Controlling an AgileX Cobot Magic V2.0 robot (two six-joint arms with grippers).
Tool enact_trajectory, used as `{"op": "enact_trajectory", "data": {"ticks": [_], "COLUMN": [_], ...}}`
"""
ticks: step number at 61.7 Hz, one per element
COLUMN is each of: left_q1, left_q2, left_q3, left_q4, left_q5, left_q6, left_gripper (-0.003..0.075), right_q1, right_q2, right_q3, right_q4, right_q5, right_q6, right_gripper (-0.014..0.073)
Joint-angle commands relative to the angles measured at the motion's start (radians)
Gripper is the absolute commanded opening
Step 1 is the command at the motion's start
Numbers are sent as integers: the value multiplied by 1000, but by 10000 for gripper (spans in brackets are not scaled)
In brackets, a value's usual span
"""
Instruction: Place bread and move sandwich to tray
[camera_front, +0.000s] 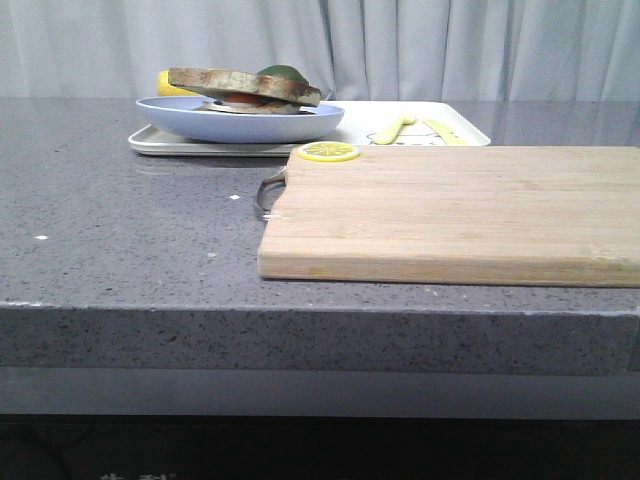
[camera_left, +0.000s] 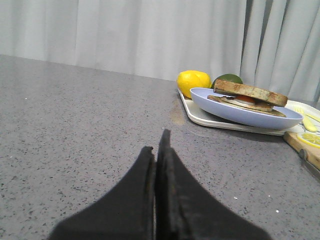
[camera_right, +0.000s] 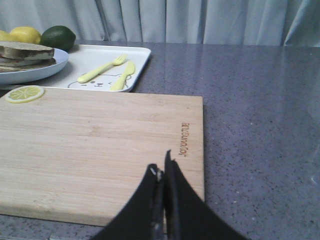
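The sandwich (camera_front: 246, 93) is seen assembled on a light-blue plate (camera_front: 240, 122) resting on the far-left end of the white tray (camera_front: 430, 125). Both the left gripper (camera_left: 159, 150) and right gripper (camera_right: 163, 172) are held closed, empty; the task appears finished, with only withdrawal left.

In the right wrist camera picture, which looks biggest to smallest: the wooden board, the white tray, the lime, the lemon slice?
1. Wooden board, though it is nearest the camera.
2. White tray.
3. Lime and lemon slice look alike; I won't rank them.
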Motion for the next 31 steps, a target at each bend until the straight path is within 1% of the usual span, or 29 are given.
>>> {"op": "enact_trajectory", "data": {"ticks": [1, 11, 14, 31], "left_q1": [-7, -7, -7, -7], "left_q2": [-24, -24, -24, -22], "left_q3": [1, 1, 1, 1], "left_q4": [-6, -6, -6, -6], "left_q5": [-83, -83, -83, -83], "left_q6": [-6, -6, -6, -6], "left_gripper": [-20, -20, -20, -20], "right_q1": [-19, -27, -27, -27], "right_q2": [-30, -98, -108, -105], "right_q3": [25, 134, 166, 165], "right_q4": [12, 66, 87, 91], "right_q5": [-131, -200, -243, -245], "right_q6": [1, 1, 1, 1], "right_gripper": [-69, -69, -69, -69]}}
